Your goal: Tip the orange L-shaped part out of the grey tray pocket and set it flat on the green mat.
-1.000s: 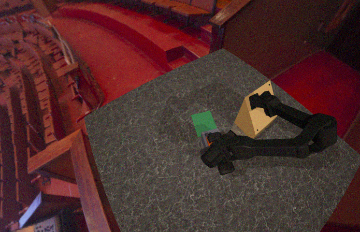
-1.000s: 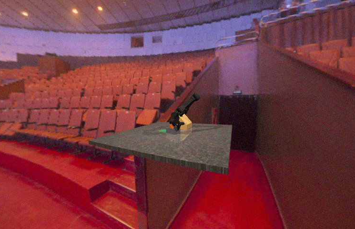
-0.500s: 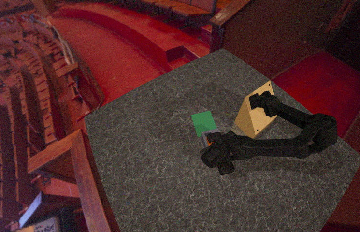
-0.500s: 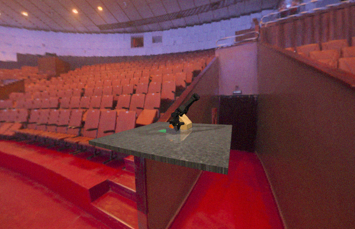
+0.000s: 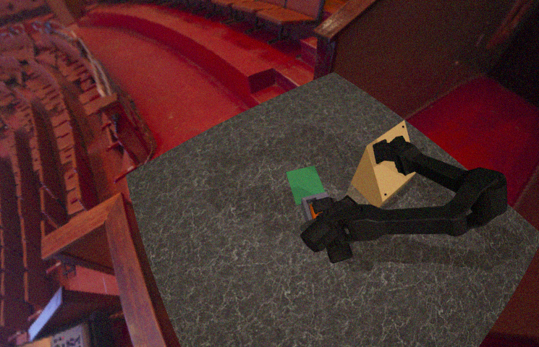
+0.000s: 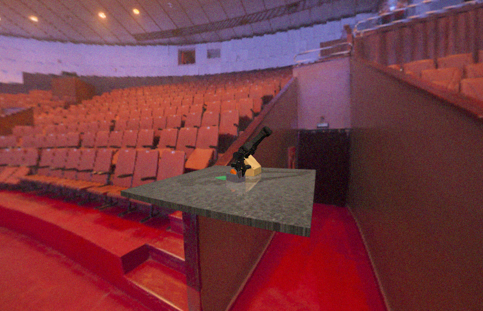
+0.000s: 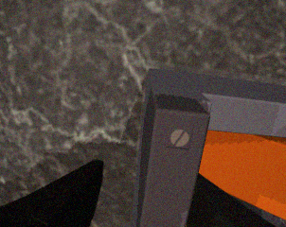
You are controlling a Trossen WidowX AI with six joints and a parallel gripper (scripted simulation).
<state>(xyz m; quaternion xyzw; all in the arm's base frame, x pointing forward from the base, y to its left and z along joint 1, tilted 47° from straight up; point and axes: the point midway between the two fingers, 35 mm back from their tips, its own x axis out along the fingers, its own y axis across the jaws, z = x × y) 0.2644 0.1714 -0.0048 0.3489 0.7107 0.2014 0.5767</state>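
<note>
The orange L-shaped part (image 7: 244,170) (image 5: 313,212) (image 6: 232,171) lies in the pocket of the grey tray (image 7: 171,183) (image 5: 305,203) (image 6: 235,179); most of it is hidden by the arm in the top and exterior views. My gripper (image 7: 143,174) (image 5: 320,208) (image 6: 238,170) is low over the tray, fingers partly apart and holding nothing. In the wrist view one dark finger hangs outside the tray wall over the table. The other finger sits over the orange part; I cannot tell if it touches. The green mat (image 5: 304,181) (image 6: 220,177) lies right beside the tray.
The tan wedge-shaped arm mount (image 5: 376,176) (image 6: 253,169) stands just behind the tray. The dark stone table (image 5: 236,265) (image 6: 249,205) has edges dropping to a red floor. The arm rises from the mount to a high elbow, then slopes down to the tray.
</note>
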